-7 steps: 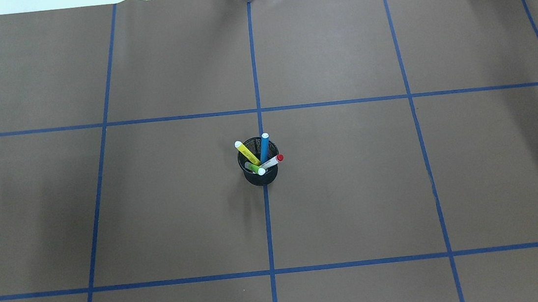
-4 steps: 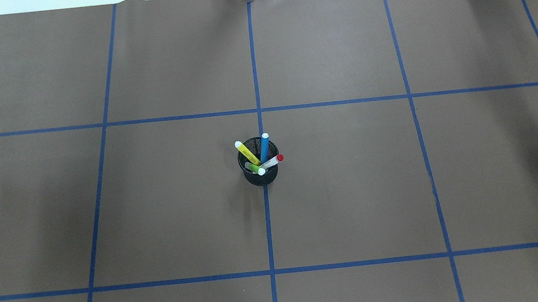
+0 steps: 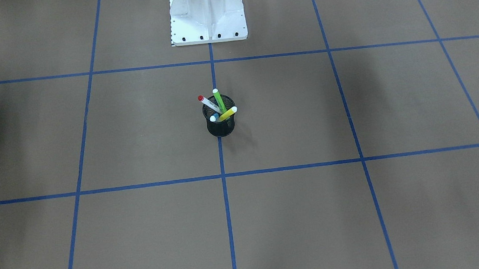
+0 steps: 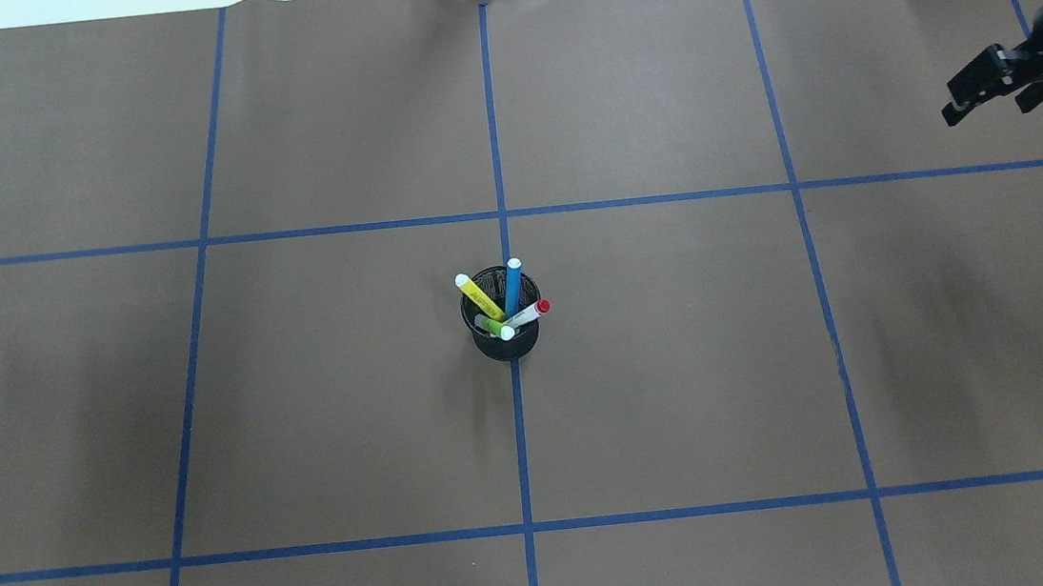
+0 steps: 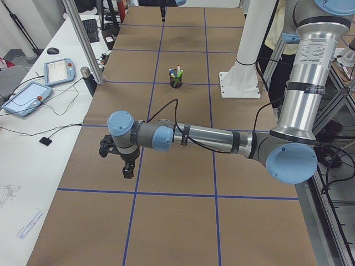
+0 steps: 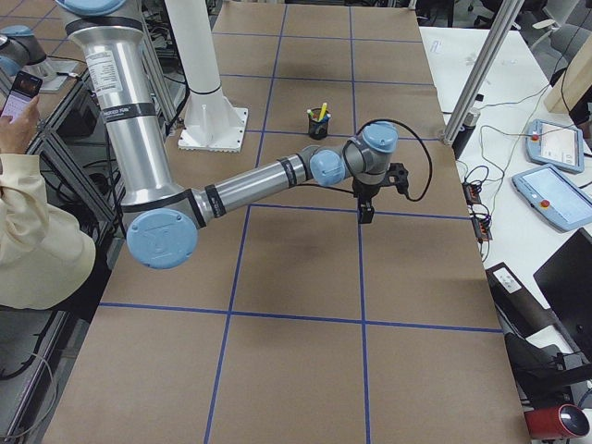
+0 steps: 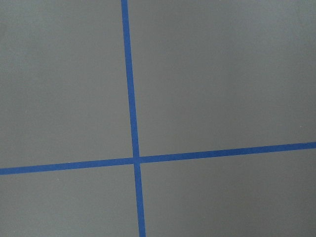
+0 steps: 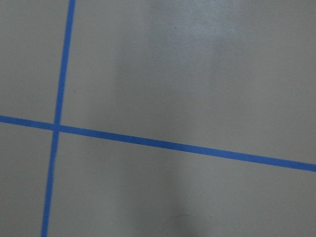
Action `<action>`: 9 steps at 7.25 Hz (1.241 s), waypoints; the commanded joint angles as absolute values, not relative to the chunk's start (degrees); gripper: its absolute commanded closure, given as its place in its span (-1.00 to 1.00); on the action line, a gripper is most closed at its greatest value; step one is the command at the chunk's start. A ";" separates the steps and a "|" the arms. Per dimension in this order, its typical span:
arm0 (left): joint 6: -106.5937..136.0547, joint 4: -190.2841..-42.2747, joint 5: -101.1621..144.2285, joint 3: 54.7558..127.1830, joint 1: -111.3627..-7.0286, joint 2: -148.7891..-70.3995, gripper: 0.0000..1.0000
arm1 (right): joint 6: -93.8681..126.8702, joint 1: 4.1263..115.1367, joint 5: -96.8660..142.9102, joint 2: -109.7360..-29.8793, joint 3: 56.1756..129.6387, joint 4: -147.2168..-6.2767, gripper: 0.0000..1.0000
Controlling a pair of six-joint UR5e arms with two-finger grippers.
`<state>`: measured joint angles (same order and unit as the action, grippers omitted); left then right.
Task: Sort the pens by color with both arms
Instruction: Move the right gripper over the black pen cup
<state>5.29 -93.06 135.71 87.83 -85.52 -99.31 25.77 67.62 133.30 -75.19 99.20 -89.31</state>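
Note:
Four pens stand tilted in a black mesh cup at the table's middle: a yellow pen, a blue pen, a white pen with a red cap and a green pen. The front-facing view shows the same cup and pens. My right gripper hangs high over the far right of the table, far from the cup, with its fingers apart and nothing between them. My left gripper points down over the table's left end, seen only from the side, so I cannot tell whether it is open. Both wrist views show only paper and tape.
Brown paper with a blue tape grid covers the table. The white pedestal base stands at the robot's edge. Metal posts and tablets lie past the far edge. A person sits beside the robot.
My right gripper has come into the overhead view at the upper right, where only a dark tip showed at the edge before. The cup and pens have not moved.

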 commanded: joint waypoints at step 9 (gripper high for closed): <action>5.27 -93.43 135.70 88.51 -85.43 -98.79 -0.99 | 65.28 39.04 112.78 -54.86 100.02 -90.09 -0.98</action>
